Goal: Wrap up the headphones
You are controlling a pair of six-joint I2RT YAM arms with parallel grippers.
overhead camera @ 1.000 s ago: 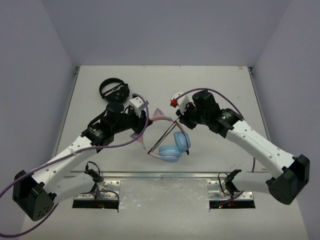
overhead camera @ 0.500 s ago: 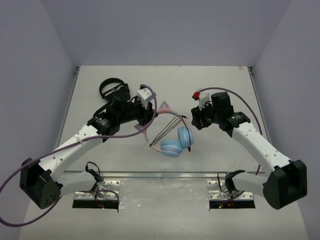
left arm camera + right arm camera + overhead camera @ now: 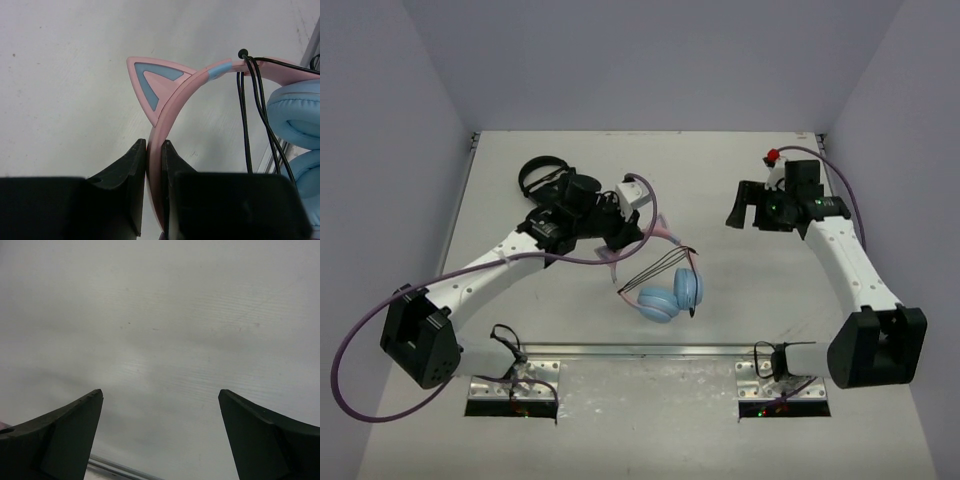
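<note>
The headphones [image 3: 671,294] have a pink headband, and their light-blue earcups hang down near the table's middle front. My left gripper [image 3: 645,231] is shut on the pink headband [image 3: 172,107], just below a cat ear [image 3: 153,83]. Thin black cable [image 3: 248,115] hangs in loops over the band, beside the earcups [image 3: 296,114]. My right gripper [image 3: 741,206] is up at the right, well away from the headphones. Its jaws stand wide open with nothing between them; in its wrist view the right gripper [image 3: 160,396] faces only bare table.
All-black headphones [image 3: 544,178] lie at the back left, behind my left arm. A metal rail [image 3: 650,350] runs along the table's near edge. Grey walls enclose the table on three sides.
My right gripper has opened wide and pulled away to the right and back from the headphones. My left gripper, still holding the headband, has shifted right, carrying the headphones with it.
</note>
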